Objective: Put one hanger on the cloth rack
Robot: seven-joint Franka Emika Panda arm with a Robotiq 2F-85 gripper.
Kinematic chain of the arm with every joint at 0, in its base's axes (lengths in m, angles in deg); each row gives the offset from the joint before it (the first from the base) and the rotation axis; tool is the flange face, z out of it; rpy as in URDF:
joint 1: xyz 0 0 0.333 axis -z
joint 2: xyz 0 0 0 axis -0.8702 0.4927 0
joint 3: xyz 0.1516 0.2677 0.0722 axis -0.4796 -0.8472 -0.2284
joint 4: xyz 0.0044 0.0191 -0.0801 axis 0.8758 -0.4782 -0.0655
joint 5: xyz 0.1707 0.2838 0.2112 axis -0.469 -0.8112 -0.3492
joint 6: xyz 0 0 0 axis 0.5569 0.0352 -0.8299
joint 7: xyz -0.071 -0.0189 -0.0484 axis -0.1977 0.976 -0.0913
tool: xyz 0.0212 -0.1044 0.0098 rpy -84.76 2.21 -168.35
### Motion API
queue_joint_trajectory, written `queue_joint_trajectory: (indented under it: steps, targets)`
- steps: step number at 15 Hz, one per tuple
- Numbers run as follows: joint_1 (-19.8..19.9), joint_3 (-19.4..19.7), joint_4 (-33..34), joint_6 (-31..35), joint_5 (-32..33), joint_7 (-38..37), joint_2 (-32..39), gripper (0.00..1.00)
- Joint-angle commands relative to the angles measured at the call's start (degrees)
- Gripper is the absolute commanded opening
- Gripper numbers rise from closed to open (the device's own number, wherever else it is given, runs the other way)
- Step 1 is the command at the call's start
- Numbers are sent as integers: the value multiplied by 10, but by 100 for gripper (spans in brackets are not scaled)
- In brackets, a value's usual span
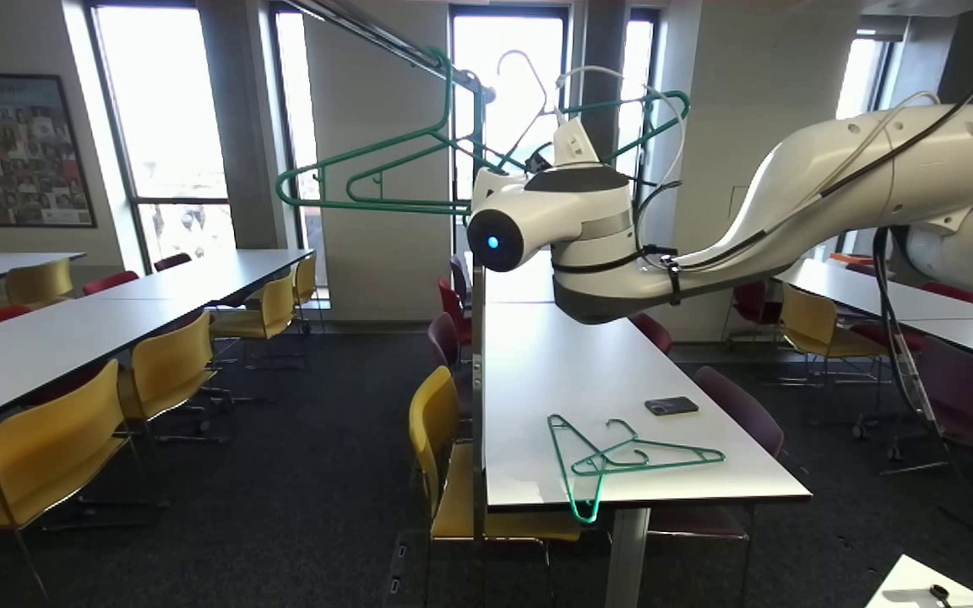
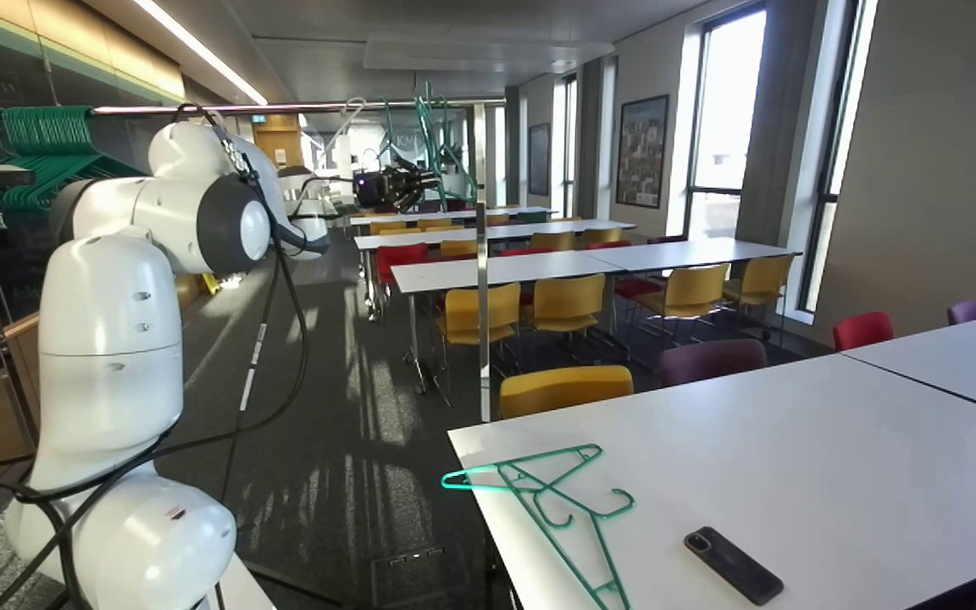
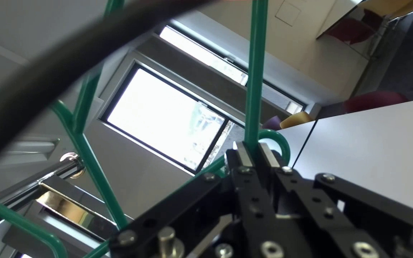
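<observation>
In an exterior view, two overlapping hangers (image 2: pixel 518 489) lie on the bench (image 2: pixel 793 449), one jutting past its left edge; a smartphone (image 2: pixel 734 565) lies to their right. Behind the bench's corner stands the cloth rack (image 2: pixel 483 322), a row of hangers (image 2: pixel 47 134) at the left of its top rail (image 2: pixel 300 108). In the wrist view, a hanger (image 3: pixel 255 82) sits between the fingers of the pincer (image 3: pixel 255 150).

wrist view | cable (image 3: pixel 59 68) blurred | hanger (image 3: pixel 257 71) cut off, top edge
</observation>
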Motion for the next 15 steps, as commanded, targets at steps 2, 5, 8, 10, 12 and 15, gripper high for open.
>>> queue_joint_trajectory:
  steps: [2, 5, 8, 10, 12, 15]
  targets:
    - [-17, 16, 62, 6, -8, 61, 23, 2]
    - [-26, 18, 84, 4, 1, 86, 32, 2]
    - [-39, 21, 108, 9, 10, 110, 44, 2]
    - [-46, 22, 115, 13, 10, 122, 49, 2]
    - [-53, 25, 127, 16, 10, 137, 58, 2]
    - [-60, 31, 137, 20, 10, 158, 70, 2]
